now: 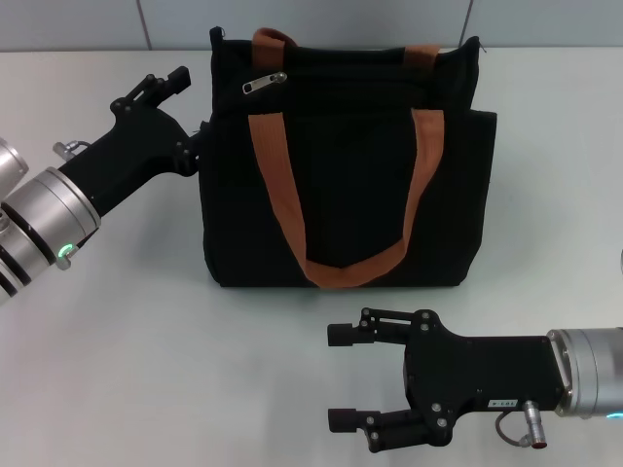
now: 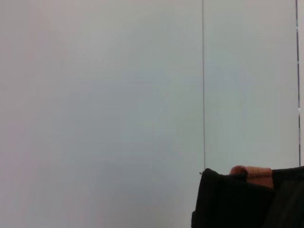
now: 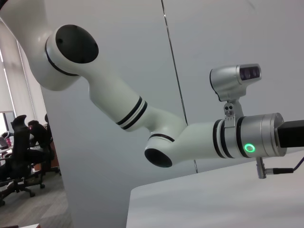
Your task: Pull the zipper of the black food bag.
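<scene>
The left gripper (image 1: pixel 191 115) touches the black food bag (image 1: pixel 341 195) beside the zipper (image 1: pixel 264 83); its fingers are open. The right gripper (image 1: pixel 343 377) stands spread, apart.

Head view down over black food bag (image 1: pixel 341 165); wrist views wallward.

You have a plain white bench (image 1: pixel 146 370) backed by a pale panelled wall (image 1: pixel 341 19). Off to the side, black office chairs (image 3: pixel 19 152) stand on grey floor (image 3: pixel 42 209).
</scene>
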You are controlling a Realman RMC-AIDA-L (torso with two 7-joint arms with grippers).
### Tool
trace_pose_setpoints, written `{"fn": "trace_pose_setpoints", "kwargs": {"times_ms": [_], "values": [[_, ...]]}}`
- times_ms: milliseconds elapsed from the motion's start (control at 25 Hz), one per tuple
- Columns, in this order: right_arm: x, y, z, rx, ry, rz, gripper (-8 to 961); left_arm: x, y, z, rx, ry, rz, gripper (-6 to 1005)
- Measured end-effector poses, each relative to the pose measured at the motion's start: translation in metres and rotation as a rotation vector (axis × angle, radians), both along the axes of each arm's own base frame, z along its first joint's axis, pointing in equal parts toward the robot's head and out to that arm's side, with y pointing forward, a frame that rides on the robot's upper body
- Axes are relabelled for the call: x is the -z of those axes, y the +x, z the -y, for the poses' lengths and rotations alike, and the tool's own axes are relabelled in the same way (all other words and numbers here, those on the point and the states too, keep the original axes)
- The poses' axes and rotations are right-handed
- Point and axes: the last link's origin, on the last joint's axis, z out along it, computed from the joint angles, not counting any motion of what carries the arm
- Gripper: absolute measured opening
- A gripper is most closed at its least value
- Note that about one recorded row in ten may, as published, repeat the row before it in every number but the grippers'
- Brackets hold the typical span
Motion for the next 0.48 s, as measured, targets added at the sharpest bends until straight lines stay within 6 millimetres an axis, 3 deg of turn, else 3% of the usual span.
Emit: {"fn": "trace_pose_setpoints", "kwargs": {"times_ms": [480], "values": [[-0.001,-0.0021,-0.0029,0.008,0.017,-0.015,801,0.0043,-0.0004,0.0084,-0.055,0.066,0.108,742]]}}
